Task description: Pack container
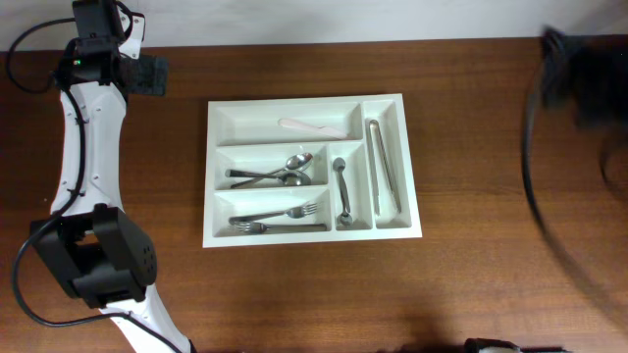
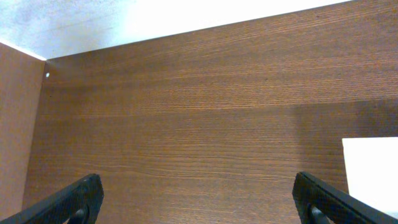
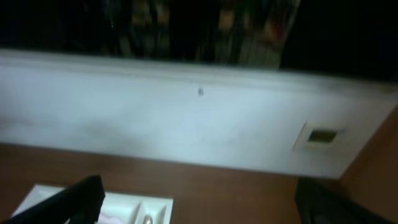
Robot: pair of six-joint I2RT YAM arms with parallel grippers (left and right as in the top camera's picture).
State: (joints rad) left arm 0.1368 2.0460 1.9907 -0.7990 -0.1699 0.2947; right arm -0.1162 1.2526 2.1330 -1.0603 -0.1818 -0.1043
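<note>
The container [image 1: 411, 167] is a large white cutlery tray in the middle of the brown table. It holds a white plastic utensil [image 1: 316, 126] in the top long compartment, spoons [image 1: 280, 176] in the middle one and forks [image 1: 280, 222] in the bottom one. A metal utensil [image 1: 342, 191] and tongs [image 1: 383, 169] lie in the two vertical ones. My left gripper [image 1: 147, 74] is open and empty at the far left, away from the tray; a tray corner [image 2: 373, 177] shows in its view. My right gripper [image 3: 199, 205] is open and empty, high up at the far right, away from the tray [image 3: 127, 208].
My left arm [image 1: 83, 167] runs down the table's left side. My right arm [image 1: 579, 83] is a dark blur at the far right, with a cable [image 1: 549, 226] curving below it. A white wall [image 3: 186, 118] stands behind the table.
</note>
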